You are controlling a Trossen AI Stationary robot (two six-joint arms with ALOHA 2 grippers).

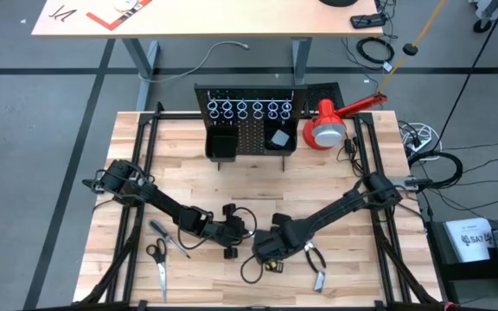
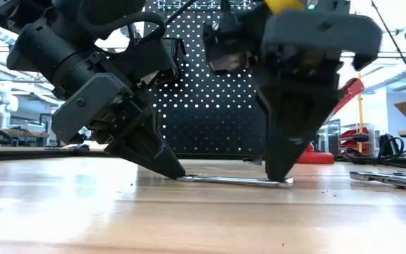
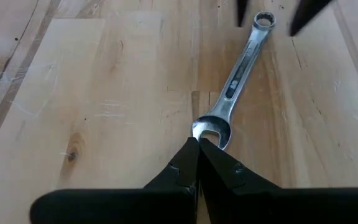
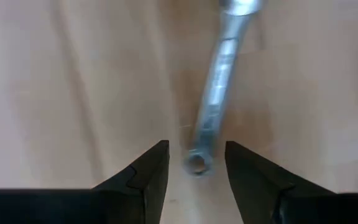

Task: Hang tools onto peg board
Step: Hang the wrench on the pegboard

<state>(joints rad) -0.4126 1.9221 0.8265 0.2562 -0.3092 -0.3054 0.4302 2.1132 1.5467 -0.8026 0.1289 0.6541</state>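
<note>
A silver wrench (image 3: 238,74) lies flat on the wooden table, near its front middle. My left gripper (image 3: 198,142) is shut, its tips at the wrench's open-jaw end. My right gripper (image 4: 196,163) points down over the ring end (image 4: 197,163). It is open, with one finger on either side of the ring; whether a finger touches it, I cannot tell. In the low view the wrench (image 2: 231,180) stretches between the left gripper (image 2: 175,171) and the right gripper (image 2: 279,176). The black peg board (image 1: 249,121) stands upright at the table's far edge. My left gripper's shut fingertips (image 3: 191,149) sit at the mouth of the wrench's open-jaw end (image 3: 211,127). They slant down from the table's left and lie along the wrench's length. The wrench stays flat on the table.
Scissors (image 1: 158,259) and a thin screwdriver (image 1: 168,238) lie at the front left. Pliers (image 1: 316,257) and a small metal piece (image 1: 320,281) lie at the front right. A red-and-white lamp (image 1: 327,128) stands beside the board, which carries two black bins (image 1: 223,142).
</note>
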